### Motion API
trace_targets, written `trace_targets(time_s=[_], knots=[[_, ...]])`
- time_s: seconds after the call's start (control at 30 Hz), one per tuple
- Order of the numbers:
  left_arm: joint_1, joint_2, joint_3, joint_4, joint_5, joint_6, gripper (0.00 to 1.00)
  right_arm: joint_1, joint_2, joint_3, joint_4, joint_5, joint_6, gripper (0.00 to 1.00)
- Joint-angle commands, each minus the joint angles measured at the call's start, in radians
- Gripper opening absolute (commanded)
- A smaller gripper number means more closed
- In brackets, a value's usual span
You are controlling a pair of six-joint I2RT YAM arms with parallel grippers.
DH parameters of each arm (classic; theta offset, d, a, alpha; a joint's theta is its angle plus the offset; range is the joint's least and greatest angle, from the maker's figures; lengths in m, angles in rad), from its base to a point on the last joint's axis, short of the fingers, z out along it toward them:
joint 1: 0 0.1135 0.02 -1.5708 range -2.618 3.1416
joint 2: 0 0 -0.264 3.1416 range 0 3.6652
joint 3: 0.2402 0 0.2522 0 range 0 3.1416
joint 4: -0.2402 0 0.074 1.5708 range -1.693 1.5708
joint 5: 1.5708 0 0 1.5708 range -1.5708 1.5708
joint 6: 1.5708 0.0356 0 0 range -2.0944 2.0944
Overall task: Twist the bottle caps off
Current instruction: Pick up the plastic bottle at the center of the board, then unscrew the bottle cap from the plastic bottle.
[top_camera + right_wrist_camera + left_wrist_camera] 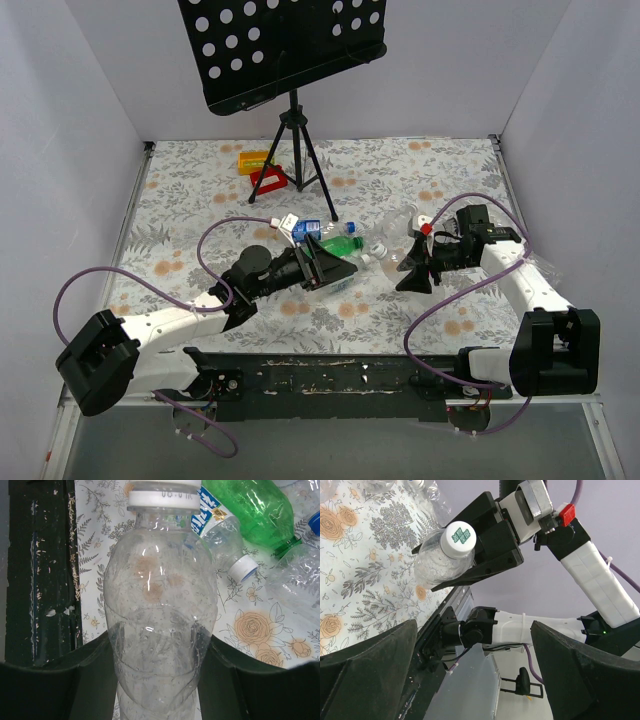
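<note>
My right gripper [413, 272] is shut on the body of a clear bottle [160, 605] and holds it off the table; its jaws press the bottle's sides in the right wrist view [160, 647]. The bottle's white cap [162, 494] is on. The cap [460, 537] faces my left gripper [474, 630], which is open and empty a short way from it. In the top view the left gripper [335, 265] is over the pile of bottles. A green bottle [335, 243] [250, 510] and several clear bottles lie there, one with a white cap [243, 567].
A black tripod stand [295, 150] with a perforated plate stands at the back centre. A red block [268, 180] and a yellow block [252, 160] lie beside its legs. White walls close in the flowered table [180, 230]. Purple cables loop over the table.
</note>
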Motion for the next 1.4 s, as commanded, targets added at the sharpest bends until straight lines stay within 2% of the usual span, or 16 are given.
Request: trace_targets(time_s=[0.0, 0.13, 0.23, 0.37, 0.47, 0.57, 0.97, 1.37], knots=[[-0.022, 0.033, 0.054, -0.015, -0.067, 0.018, 0.98, 0.025, -0.019, 0.0, 0.017, -0.019, 0.005, 0.12], [-0.029, 0.117, 0.133, -0.063, -0.095, 0.058, 0.98, 0.064, -0.018, -0.003, 0.031, 0.016, 0.016, 0.12], [-0.045, 0.186, 0.212, -0.131, -0.116, 0.099, 0.93, 0.081, -0.019, -0.006, 0.042, 0.031, 0.025, 0.12], [-0.065, 0.254, 0.271, -0.184, -0.142, 0.13, 0.81, 0.091, -0.021, -0.007, 0.053, 0.042, 0.029, 0.12], [-0.069, 0.284, 0.285, -0.181, -0.138, 0.133, 0.67, 0.098, -0.016, -0.007, 0.054, 0.047, 0.031, 0.12], [-0.071, 0.301, 0.295, -0.181, -0.142, 0.138, 0.59, 0.102, -0.016, -0.007, 0.054, 0.051, 0.029, 0.12], [-0.071, 0.283, 0.346, -0.257, -0.178, 0.185, 0.57, 0.107, -0.025, -0.018, 0.065, 0.07, 0.036, 0.12], [-0.071, 0.274, 0.361, -0.265, -0.155, 0.193, 0.38, 0.107, -0.022, -0.021, 0.065, 0.074, 0.036, 0.12]])
